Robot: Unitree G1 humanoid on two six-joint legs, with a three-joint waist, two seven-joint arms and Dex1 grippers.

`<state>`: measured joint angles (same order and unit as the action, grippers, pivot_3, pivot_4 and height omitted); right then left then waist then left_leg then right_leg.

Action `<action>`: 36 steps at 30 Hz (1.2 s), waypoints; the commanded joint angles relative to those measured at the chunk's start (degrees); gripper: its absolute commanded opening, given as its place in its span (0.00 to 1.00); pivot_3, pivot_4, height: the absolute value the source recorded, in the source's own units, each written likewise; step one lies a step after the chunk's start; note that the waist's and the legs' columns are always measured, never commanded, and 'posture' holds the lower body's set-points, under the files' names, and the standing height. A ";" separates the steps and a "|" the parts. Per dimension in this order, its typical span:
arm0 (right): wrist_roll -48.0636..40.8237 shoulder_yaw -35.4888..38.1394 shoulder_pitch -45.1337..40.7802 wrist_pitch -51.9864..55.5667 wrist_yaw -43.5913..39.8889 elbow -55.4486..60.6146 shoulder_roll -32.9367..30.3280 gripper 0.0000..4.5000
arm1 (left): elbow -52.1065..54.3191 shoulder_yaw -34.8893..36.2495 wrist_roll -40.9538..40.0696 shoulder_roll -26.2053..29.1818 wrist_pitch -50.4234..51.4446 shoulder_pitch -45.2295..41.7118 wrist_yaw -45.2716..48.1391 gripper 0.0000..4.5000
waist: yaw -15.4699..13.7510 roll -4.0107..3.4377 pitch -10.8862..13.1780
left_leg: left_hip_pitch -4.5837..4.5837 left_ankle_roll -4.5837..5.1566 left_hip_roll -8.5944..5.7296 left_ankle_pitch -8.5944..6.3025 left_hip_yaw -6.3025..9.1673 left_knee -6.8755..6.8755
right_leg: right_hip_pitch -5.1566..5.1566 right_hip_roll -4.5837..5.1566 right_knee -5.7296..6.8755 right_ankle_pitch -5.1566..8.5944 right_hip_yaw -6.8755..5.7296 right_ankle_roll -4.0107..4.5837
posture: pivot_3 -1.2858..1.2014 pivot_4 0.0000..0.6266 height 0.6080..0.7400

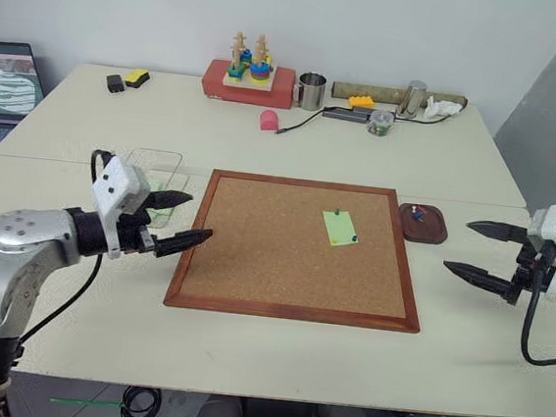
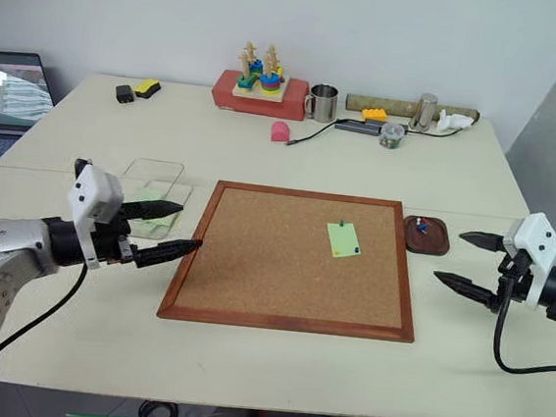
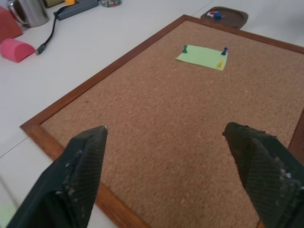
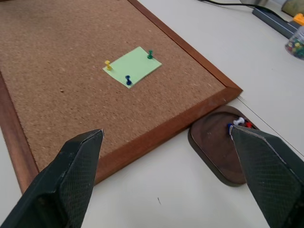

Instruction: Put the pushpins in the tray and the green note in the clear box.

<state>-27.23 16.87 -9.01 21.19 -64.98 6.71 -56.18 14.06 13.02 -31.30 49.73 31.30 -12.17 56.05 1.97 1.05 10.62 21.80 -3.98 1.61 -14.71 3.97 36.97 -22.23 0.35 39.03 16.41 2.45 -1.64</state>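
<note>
Your left end effector [image 1: 180,221] hung with its fingers spread and empty over the near left edge of the corkboard [image 1: 253,265], beside the clear box [image 1: 153,172]. Your right end effector [image 1: 481,253] was equally wide and empty over the bare bench [image 1: 463,335], off the board's right side and just near of the tray [image 1: 424,224].

The green note [image 4: 132,65] lay flat toward the board's far right part, closer to your right arm. The wrist views showed three pushpins [image 4: 128,80] in it: green, blue and yellow. The tray already held a few pins, red, white and blue.

From there, the pins were your main hazard. Their heads were tiny against those broad fingers, so a slightly off-centre pinch would likely have slipped off, or flicked a pin across the bench. Pulling at an angle could have torn the paper or dragged the board. Lifting the note with a pin left in would have ripped it. Reaching with both arms at once risked a clash over the note, and a careless right approach could have knocked the tray.
</note>
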 commanded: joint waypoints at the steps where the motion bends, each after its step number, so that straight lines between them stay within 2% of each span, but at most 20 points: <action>1: -2.48 1.04 0.28 2.03 0.17 4.75 -0.12 1.00 | 0.41 -3.25 0.12 -1.77 -0.38 -3.23 0.12 0.72 | -0.12 0.00 0.00 | -0.01 0.00 0.00 0.00 -0.01 0.00 | 0.00 0.00 0.00 0.00 0.01 0.00 | 0.52 0.24 1.00; 2: -3.09 0.50 0.15 2.62 0.61 5.97 0.46 1.00 | -0.09 -5.09 0.89 -2.86 -0.89 -4.08 -0.04 0.65 | -0.15 0.00 0.00 | 0.00 0.00 -0.01 0.00 0.00 0.02 | 0.00 0.00 0.00 0.00 0.00 0.00 | 0.52 0.24 1.00; 4: -3.70 -0.45 -0.31 3.51 1.50 7.66 1.54 1.00 | -0.86 -7.52 1.87 -4.43 -1.54 -5.14 -0.03 0.60 | -0.16 0.01 0.00 | 0.01 0.00 -0.01 0.00 -0.01 0.03 | 0.01 0.00 -0.01 -0.01 0.01 -0.01 | 0.52 0.24 1.00; 11: -3.61 -7.95 -5.73 5.67 6.50 10.61 9.12 1.00 | -11.41 -17.84 10.35 -13.71 -8.78 -12.00 -1.44 0.31 | -0.12 0.02 0.00 | 0.03 0.00 0.00 0.00 0.02 0.06 | 0.01 -0.07 0.00 -0.05 0.02 -0.04 | 0.52 0.24 1.00; 17: 1.11 -15.00 -13.19 5.52 12.06 6.35 15.48 1.00 | -21.47 -20.09 14.10 -20.02 -14.42 -15.49 -2.40 0.04 | -0.06 0.02 0.00 | 0.06 0.00 -0.01 0.01 0.02 0.07 | -0.01 -0.07 -0.02 -0.05 0.03 -0.05 | 0.52 0.24 1.00; 21: 5.75 -19.24 -18.74 6.02 15.39 1.08 18.67 1.00 | -26.11 -20.40 15.23 -22.20 -16.70 -16.33 -2.04 0.02 | -0.07 0.02 0.00 | 0.04 0.00 0.00 0.01 0.03 0.08 | -0.05 -0.10 0.04 -0.06 0.04 -0.04 | 0.52 0.24 1.00; 27: 11.72 -24.24 -29.07 2.99 17.17 -14.59 25.39 1.00 | -32.23 -20.42 16.87 -23.62 -19.81 -15.69 -1.00 0.02 | 0.05 0.02 0.00 | 0.05 0.00 0.01 0.01 0.03 0.07 | -0.07 -0.10 0.03 -0.06 0.03 -0.03 | 0.52 0.24 1.00; 36: 18.50 -26.90 -37.35 -6.46 18.02 -35.08 32.07 1.00 | -32.99 -19.88 17.31 -24.96 -20.59 -15.07 -1.75 0.02 | -0.09 0.01 -0.01 | 0.07 0.00 -0.01 0.01 0.06 0.06 | -0.07 -0.05 0.05 -0.07 -0.02 -0.02 | 0.52 0.24 1.00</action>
<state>-10.07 -10.25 -43.82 18.11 -47.26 -25.42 -24.81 -18.80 -7.23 -14.31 25.31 10.81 -27.62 54.52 1.88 1.07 10.62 21.86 -3.98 1.60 -14.70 4.03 37.03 -22.30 0.30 39.10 16.33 2.43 -1.66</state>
